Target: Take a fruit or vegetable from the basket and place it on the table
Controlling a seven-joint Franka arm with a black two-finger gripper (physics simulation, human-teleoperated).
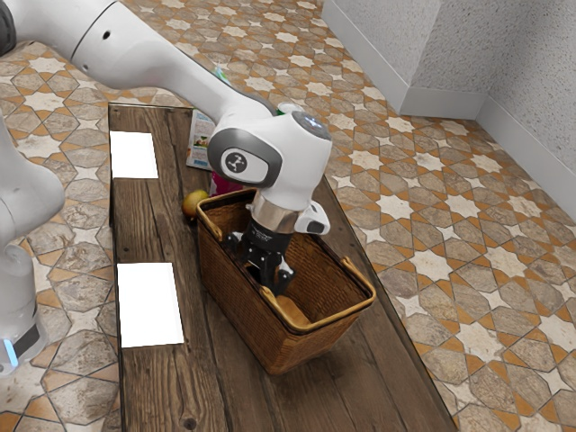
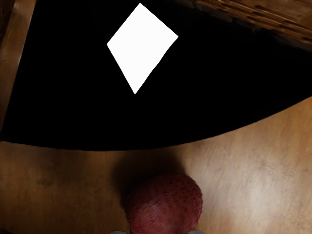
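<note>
Red, roundish fruit (image 2: 164,204) lies directly at the working end of our pincer (image 1: 263,263), down in the basket (image 1: 238,301); we cannot tell whether we have clamped it. Its way out looks straight up.

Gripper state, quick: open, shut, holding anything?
Gripper: down in the basket, with a round red fruit or vegetable right at it; whether open or closed on it, I can't tell.
</note>
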